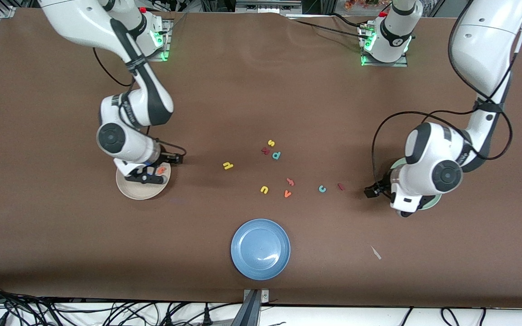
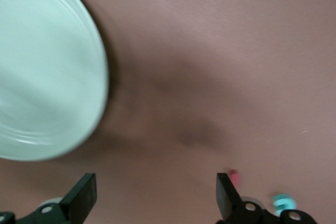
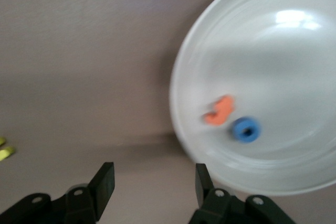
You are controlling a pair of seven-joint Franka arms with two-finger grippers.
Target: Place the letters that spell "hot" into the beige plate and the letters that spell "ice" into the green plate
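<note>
Dark-red bar-like foam "i" point(image 1: 341, 186) and teal foam "c" point(image 1: 322, 189) lying on bare table just off spread, empty left gripper point(image 2: 152, 198), nearer than right gripper point(image 3: 152, 190), likewise spread.

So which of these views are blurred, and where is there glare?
Front view: sharp, with a small highlight on the blue plate. Left wrist view: smeared, the green plate soft-edged, with a shadow on the table beside it. Right wrist view: blurred too, the orange letter smeared, glare on the beige plate.
</note>
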